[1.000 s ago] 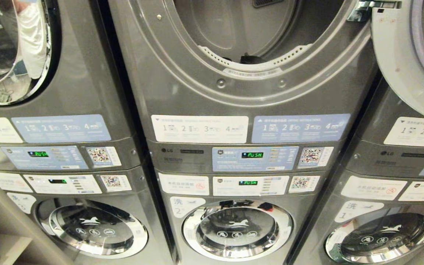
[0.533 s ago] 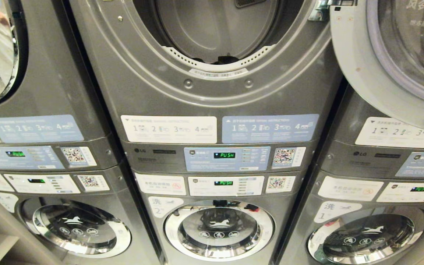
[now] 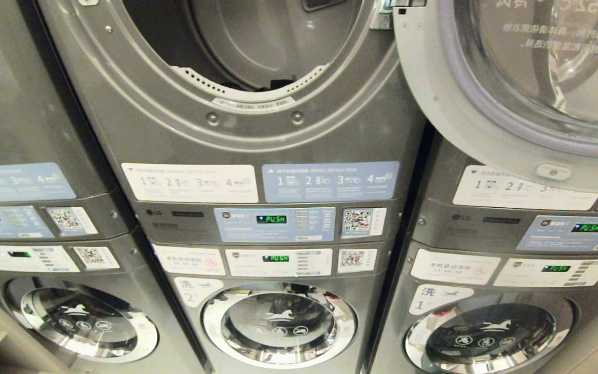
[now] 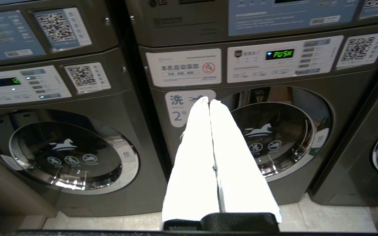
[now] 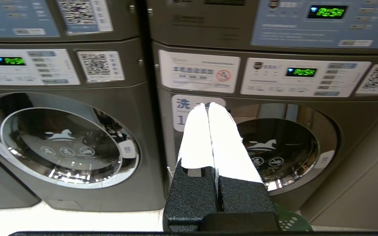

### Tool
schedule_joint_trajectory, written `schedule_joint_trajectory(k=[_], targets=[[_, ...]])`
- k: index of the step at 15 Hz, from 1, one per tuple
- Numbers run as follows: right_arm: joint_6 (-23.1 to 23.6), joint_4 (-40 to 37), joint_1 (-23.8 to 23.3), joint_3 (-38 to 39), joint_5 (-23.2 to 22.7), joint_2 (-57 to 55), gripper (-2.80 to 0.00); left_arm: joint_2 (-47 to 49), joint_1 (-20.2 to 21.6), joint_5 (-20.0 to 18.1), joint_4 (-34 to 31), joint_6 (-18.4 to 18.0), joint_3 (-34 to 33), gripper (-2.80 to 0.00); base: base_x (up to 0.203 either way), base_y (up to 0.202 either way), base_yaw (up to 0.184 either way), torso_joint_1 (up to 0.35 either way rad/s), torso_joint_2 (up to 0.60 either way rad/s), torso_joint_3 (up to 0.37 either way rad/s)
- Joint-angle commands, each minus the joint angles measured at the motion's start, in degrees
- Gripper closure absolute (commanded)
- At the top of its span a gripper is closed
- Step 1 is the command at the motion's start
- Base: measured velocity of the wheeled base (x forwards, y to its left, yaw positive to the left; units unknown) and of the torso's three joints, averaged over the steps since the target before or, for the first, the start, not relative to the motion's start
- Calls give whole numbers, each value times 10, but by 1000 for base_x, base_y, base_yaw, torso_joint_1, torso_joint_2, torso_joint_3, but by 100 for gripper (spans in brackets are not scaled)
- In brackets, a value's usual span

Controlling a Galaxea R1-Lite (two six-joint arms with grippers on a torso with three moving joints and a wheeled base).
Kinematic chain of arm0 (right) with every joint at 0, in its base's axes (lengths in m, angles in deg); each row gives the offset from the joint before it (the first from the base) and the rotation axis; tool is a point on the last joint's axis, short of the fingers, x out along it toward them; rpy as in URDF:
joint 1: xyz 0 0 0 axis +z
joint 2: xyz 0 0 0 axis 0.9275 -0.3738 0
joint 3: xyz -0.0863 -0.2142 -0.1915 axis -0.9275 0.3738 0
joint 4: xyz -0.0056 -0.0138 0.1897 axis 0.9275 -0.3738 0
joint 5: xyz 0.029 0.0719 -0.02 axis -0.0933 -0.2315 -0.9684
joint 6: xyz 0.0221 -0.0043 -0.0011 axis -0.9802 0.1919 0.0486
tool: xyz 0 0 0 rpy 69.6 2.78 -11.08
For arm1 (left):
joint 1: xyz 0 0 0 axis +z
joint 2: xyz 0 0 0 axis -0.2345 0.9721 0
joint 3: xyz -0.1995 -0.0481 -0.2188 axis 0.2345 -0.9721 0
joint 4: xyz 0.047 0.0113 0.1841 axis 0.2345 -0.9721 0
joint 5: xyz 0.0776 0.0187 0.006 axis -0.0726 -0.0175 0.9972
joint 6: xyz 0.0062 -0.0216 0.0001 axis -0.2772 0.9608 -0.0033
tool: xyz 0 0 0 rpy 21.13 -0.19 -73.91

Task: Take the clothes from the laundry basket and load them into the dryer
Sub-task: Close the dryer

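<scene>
A row of stacked grey machines fills the head view. The middle stack's upper unit, the dryer [image 3: 236, 104], stands with its round mouth open; its door [image 3: 517, 98] is swung out to the right on a hinge at the right edge of the opening and overhangs the top of the neighbouring stack on the right. Inside the drum [image 3: 257, 47], the perforated lower lip curves along the bottom edge, and a small dark shape lies just behind it; what it is cannot be told. The space before the opening is free, bounded on the right by the door's broad pale rim.

Below the dryer sit instruction labels, a control panel [image 3: 275, 224] showing green "PUSH", and the closed washer door [image 3: 278, 323] marked 2. The closed washer door [image 3: 486, 335] marked 1 is in the right stack.

Neither arm enters the head view. The left tool [image 4: 209, 101] points at the label beside washer 2, its white fingers [image 4: 195, 154] pressed together with nothing between them. The right tool [image 5: 207, 105] points at the label of washer 1, fingers likewise shut and empty. Pale floor tiles [image 4: 333, 216] run along the machines' feet.

A green, perforated edge [image 5: 289, 223], possibly the laundry basket, peeks beside the right tool's base. No clothes show there.
</scene>
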Motion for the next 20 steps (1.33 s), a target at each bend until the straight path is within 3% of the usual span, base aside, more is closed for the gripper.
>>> schedule_joint_trajectory(k=[1,10,14,20], targets=[[0,0,0,0,0,0,0,0,0,0,0,0,0,0,0,-195,3,0,0,2],[2,-1,0,-1,1,0,0,0,0,0,0,0,0,0,-50,-173,-1,0,4,3],[0,0,0,-1,1,0,0,0,0,0,-2,5,0,0,-160,-185,0,-3,7,3],[-2,1,0,0,1,0,0,0,0,-1,-2,2,0,0,0,0,0,5,2,0]])
